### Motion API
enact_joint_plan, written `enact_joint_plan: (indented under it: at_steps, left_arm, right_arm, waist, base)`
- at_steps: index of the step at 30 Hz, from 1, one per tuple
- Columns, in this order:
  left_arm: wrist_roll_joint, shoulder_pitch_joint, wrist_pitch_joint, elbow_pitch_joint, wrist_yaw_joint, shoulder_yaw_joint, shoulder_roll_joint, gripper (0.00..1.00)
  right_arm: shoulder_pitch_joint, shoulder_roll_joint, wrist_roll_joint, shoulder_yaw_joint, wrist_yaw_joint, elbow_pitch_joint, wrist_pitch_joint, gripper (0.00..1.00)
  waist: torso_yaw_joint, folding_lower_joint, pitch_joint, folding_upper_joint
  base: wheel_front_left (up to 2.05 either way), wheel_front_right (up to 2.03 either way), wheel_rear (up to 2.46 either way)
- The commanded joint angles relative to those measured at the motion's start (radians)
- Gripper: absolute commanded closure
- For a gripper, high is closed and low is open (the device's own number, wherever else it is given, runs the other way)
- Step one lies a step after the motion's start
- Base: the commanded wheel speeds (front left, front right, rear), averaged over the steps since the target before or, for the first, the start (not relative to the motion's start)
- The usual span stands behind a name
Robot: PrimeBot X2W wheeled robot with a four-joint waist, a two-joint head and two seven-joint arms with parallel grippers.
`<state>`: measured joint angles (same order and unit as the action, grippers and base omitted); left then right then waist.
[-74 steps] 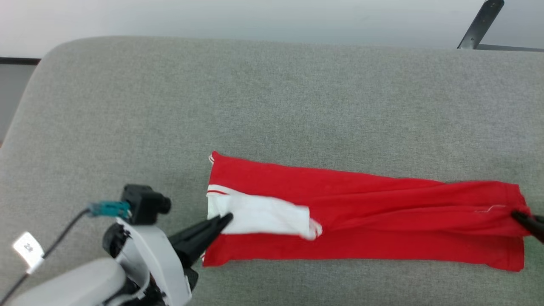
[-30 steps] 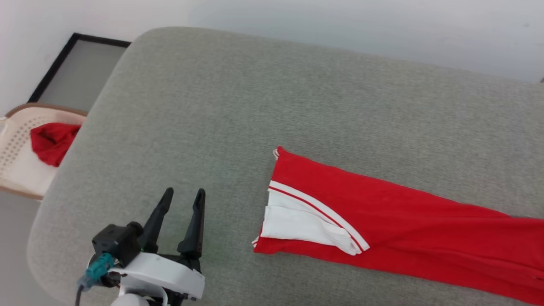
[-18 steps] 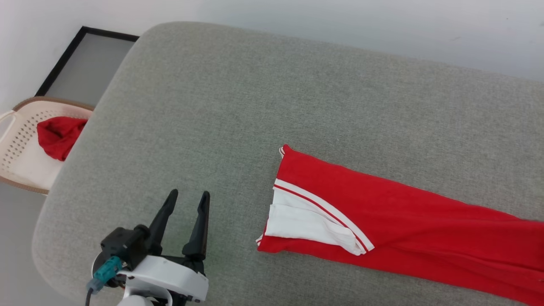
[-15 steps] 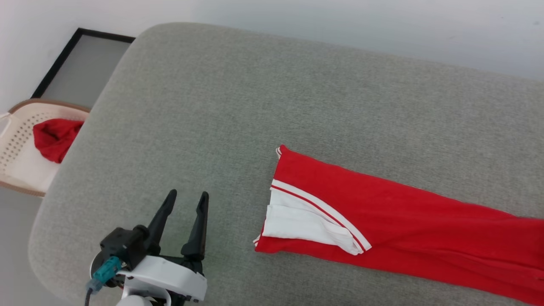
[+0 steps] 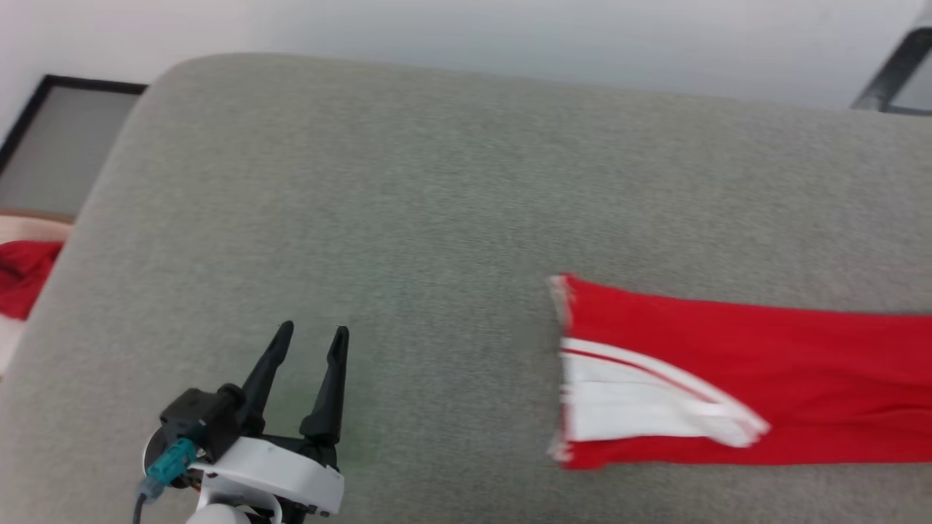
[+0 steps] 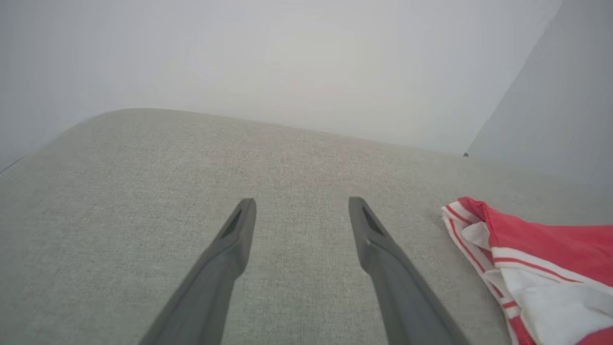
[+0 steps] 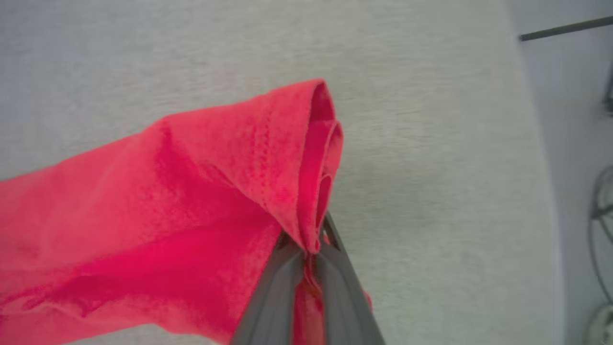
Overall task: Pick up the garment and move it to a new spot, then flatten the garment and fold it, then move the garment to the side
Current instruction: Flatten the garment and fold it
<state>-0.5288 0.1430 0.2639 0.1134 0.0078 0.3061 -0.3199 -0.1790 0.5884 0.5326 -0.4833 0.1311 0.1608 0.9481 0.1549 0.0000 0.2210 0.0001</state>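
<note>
Nubby grey upholstery (image 5: 437, 182) under soft red garment (image 5: 764, 342) in right tool (image 7: 309, 251)

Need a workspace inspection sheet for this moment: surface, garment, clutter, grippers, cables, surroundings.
Surface: grey fabric cushion, rounded corners.
Job's things: red garment stretched out on the cushion, white striped end towards the left gripper.
Clutter: nothing seen on the cushion.
Grippers: left gripper open above the cushion, apart from the garment; right gripper shut on the garment's red hem.
Cables: teal plug with grey lead at the left wrist.
Surroundings: pale wall; dark-framed panel; red cloth beyond the cushion's left edge.
</note>
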Motion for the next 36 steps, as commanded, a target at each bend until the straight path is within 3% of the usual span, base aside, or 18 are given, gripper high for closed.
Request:
enact_joint_plan:
  at_steps: [1, 8, 12, 16, 26, 36]
  left_arm:
    - [0.004, -0.005, 0.000, -0.002, -0.005, -0.003, -0.004, 0.00]
    - [0.004, 0.016, -0.007, -0.006, -0.008, 0.001, -0.016, 0.00]
    - [-0.001, 0.014, -0.012, 0.001, -0.006, 0.005, -0.016, 0.00]
    - [-0.009, 0.004, -0.013, 0.008, -0.003, 0.008, -0.010, 0.00]
    - [-0.031, -0.019, -0.008, 0.022, -0.005, 0.007, 0.008, 0.00]
    - [-0.032, -0.007, -0.002, 0.046, -0.017, 0.009, 0.033, 0.00]
  right_arm:
    - [-0.015, 0.025, -0.025, -0.023, -0.001, 0.007, -0.018, 1.00]
    - [-0.062, 0.090, -0.075, -0.067, -0.001, 0.095, -0.084, 1.00]
    - [-0.088, 0.053, -0.001, -0.024, -0.001, 0.108, -0.080, 1.00]
    - [-0.072, 0.022, 0.094, 0.063, -0.001, 0.038, -0.045, 1.00]
    - [-0.058, -0.055, 0.291, 0.315, 0.000, -0.303, 0.089, 1.00]
    - [-0.113, -0.140, 0.283, 0.522, 0.000, -0.344, 0.127, 1.00]
  waist:
    - [-0.038, 0.0000, 0.018, -0.0001]
    - [-0.079, 0.0000, 0.033, -0.0001]
    - [-0.091, 0.0000, 0.021, -0.0001]
    - [-0.096, 0.0000, 0.001, -0.0001]
    - [-0.073, 0.0000, -0.033, -0.0001]
    - [-0.012, 0.0000, -0.028, -0.0001]
  base:
    - [0.00, 0.00, 0.00]
    - [0.00, 0.00, 0.00]
    - [0.00, 0.00, 0.00]
    - [0.00, 0.00, 0.00]
    - [0.00, 0.00, 0.00]
    - [0.00, 0.00, 0.00]
